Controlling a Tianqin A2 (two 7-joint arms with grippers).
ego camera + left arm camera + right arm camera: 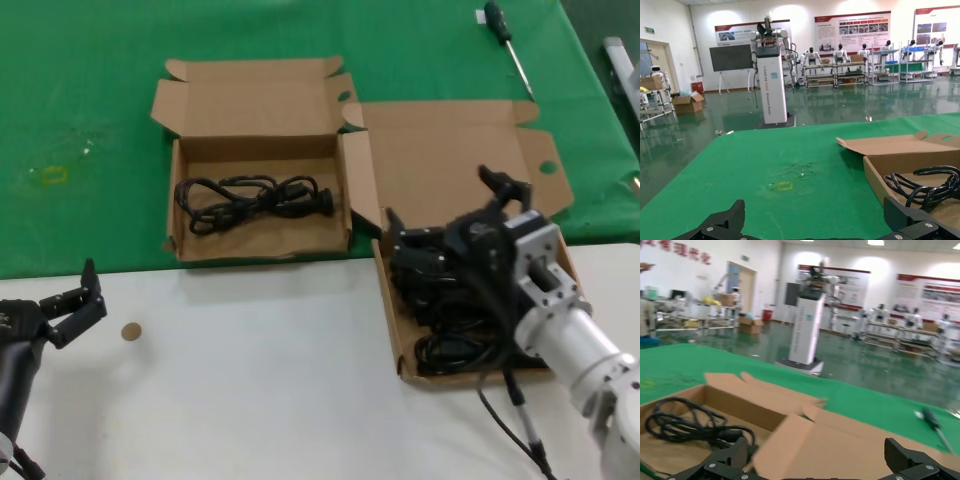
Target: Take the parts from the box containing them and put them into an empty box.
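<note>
You've got two plain brown cardboard boxes: smaller box (pixel 255 200) w/ one black cord (pixel 255 198), larger box (pixel 455 170) w/ black cords (pixel 445 335) piled under your right pincer (pixel 440 215). Both pincers are black; left pincer (pixel 75 300) sits over white tabletop (pixel 260 380). Beyond them, green cloth (pixel 90 130), w/ a small yellow mark (pixel 53 176). Tan round dot (pixel 131 331) just beside left pincer. Right arm's wrist is silver-grey.

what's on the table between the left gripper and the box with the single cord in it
In the head view, a small round tan disc lies on the white tabletop between the left gripper and the smaller box. Otherwise that stretch is bare.
</note>
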